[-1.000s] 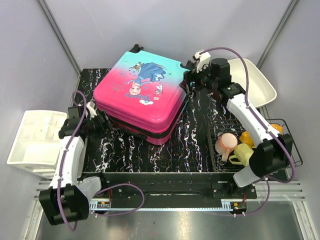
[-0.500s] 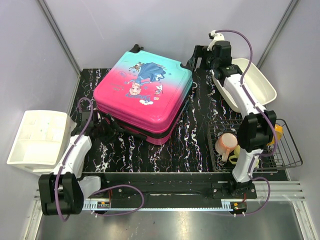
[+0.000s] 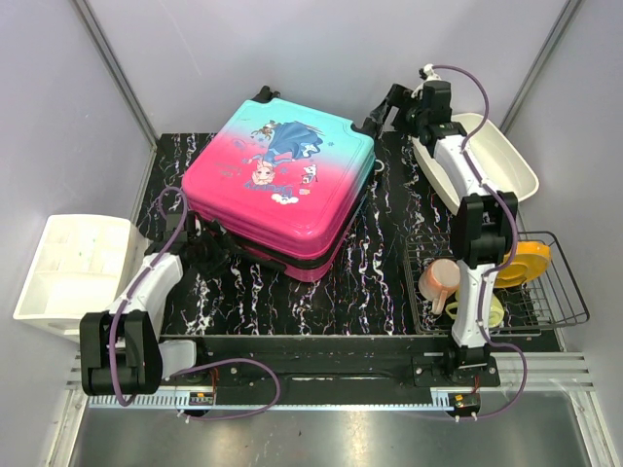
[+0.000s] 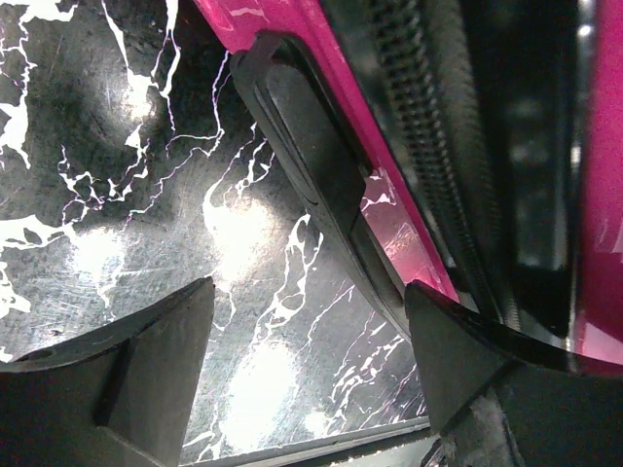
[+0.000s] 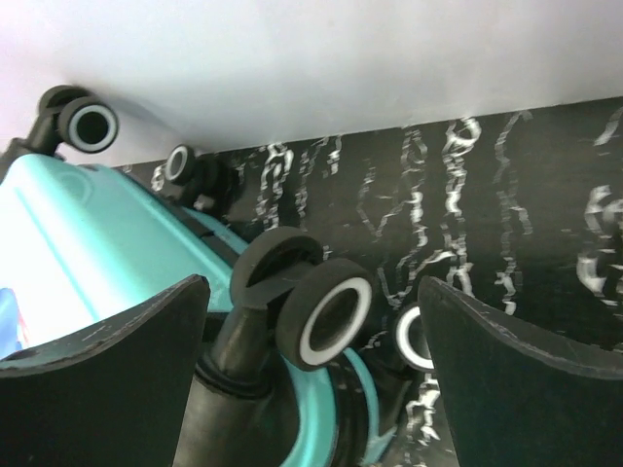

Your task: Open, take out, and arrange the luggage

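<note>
The luggage (image 3: 277, 185) lies flat on the black marble table (image 3: 375, 268), print side up and both shells together, toward the far left. The left gripper (image 3: 201, 253) sits low at the case's near-left edge, jaws spread and empty. In the wrist view the black side handle (image 4: 311, 165) lies just ahead between its fingers. The right gripper (image 3: 382, 115) hangs at the far-right corner with jaws apart. A wheel (image 5: 326, 321) stands between them, unpinched.
</note>
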Motion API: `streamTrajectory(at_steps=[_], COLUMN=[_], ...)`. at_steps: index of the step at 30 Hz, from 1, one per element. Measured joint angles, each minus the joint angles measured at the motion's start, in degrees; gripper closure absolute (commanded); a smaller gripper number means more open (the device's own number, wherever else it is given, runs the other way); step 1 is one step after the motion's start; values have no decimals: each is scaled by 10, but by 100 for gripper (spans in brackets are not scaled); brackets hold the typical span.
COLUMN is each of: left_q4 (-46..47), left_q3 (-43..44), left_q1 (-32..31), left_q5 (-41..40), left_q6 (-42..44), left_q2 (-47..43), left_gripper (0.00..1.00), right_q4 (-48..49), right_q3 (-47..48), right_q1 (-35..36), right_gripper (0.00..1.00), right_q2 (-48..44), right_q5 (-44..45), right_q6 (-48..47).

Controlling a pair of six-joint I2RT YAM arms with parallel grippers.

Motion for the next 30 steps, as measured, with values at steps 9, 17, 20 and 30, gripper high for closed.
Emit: streamTrajectory(at_steps=[9, 17, 20, 30], left_q4=[-3, -5, -5, -14], left_q3=[4, 11, 21, 63], left_q1=[0, 0, 1, 17], left_q5=[0, 1, -1, 0], left_q6=[3, 5, 7, 15], left_q2=[10, 23, 33, 80], left_gripper=[16, 19, 21, 25], right_q4=[-13, -30, -31, 23], right_q3=[74, 125, 125, -41], right_q1=[3, 4, 3, -9], right_gripper=[5, 40, 64, 100], right_q2=[82, 130, 131, 21], right_q5=[-102, -153, -152, -106], right_q6=[101, 142, 151, 220])
